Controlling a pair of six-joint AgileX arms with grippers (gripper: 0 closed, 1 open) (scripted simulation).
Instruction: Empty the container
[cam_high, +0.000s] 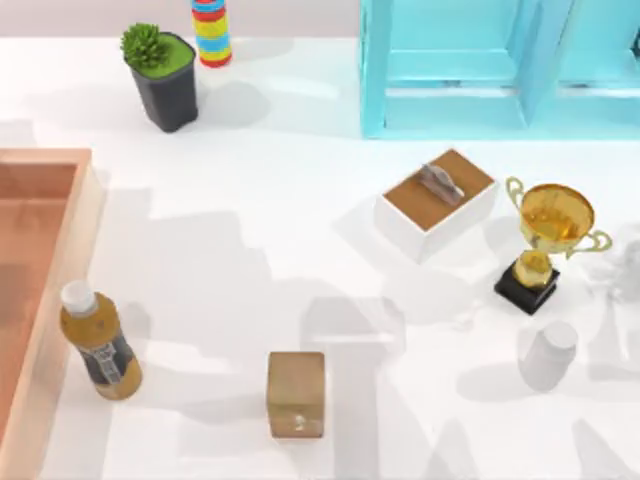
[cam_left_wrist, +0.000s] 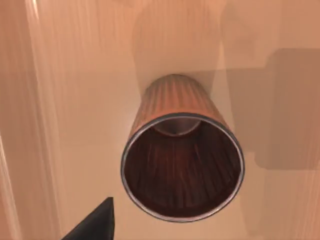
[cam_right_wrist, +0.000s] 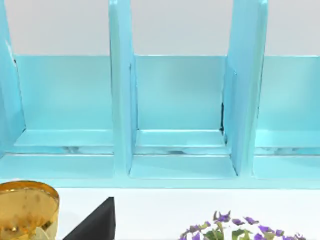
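The container (cam_high: 62, 262), a large shallow tray of orange-tan wood with thick raised rims, lies at the left edge of the table (cam_high: 280, 230) in the top view, cut off by the picture's border. In the left wrist view a brown wooden cup (cam_left_wrist: 181, 150) with a metal-edged mouth stands upright on the tray's floor (cam_left_wrist: 75, 100), its open mouth turned toward the camera; a dark finger (cam_left_wrist: 95, 222) of the left gripper shows at the picture's edge, just short of the cup, and I cannot tell whether the fingers are open or closed. Just outside the tray's right rim lies a bottle (cam_high: 98, 342) of amber drink with a white cap, touching or nearly touching the rim. Near the table's front middle sits a small tan cube (cam_high: 296, 394). Right of centre stands a white box (cam_high: 436, 203) with a brown lid and grey handle, and beside it a gold trophy (cam_high: 547, 243) on a black base. At the back are a potted plant (cam_high: 160, 73) in a dark pot, a stack of coloured rings (cam_high: 211, 31) and a turquoise shelf (cam_high: 500, 65). The right wrist view faces the shelf's compartments (cam_right_wrist: 180, 110), with the trophy's gold bowl (cam_right_wrist: 25, 207), some purple flowers (cam_right_wrist: 235, 230) and a dark finger (cam_right_wrist: 97, 222) of the right gripper; its state cannot be told either.
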